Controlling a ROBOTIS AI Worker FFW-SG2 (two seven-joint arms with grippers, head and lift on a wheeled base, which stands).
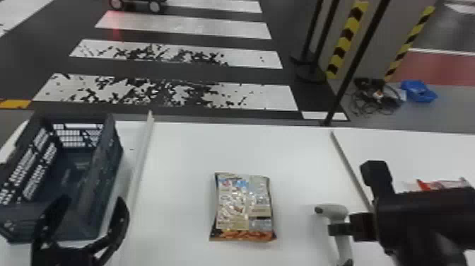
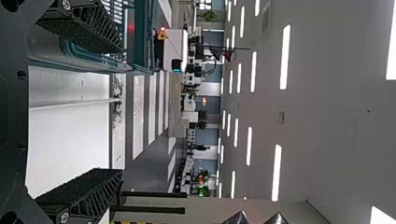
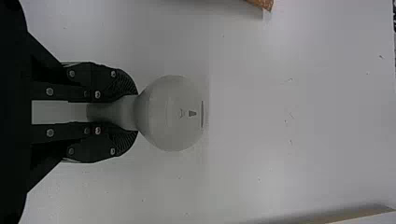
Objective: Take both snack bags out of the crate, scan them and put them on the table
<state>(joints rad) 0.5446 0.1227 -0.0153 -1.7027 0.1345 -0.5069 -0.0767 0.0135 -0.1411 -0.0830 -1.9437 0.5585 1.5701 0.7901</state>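
Note:
My left gripper [image 1: 88, 205] is open at the near end of the dark crate [image 1: 76, 171], nothing between its fingers; in the left wrist view the gripper [image 2: 122, 111] has the crate's rim [image 2: 140, 35] beside one finger. One snack bag [image 1: 244, 207] lies flat mid-table, its orange-brown corner [image 3: 261, 3] also in the right wrist view. On the right, my right gripper [image 1: 341, 229] holds the pale grey scanner [image 1: 334, 211] upright; in the right wrist view the gripper [image 3: 135, 113] is closed round the scanner's neck [image 3: 123, 112]. A red-and-white packet [image 1: 438, 184] lies partly hidden behind the right arm.
The white table [image 1: 183, 152] has a raised strip [image 1: 143, 155] between crate and bag, and another strip [image 1: 348, 161] beyond the scanner. A black pole [image 1: 348, 77] rises just past the far edge.

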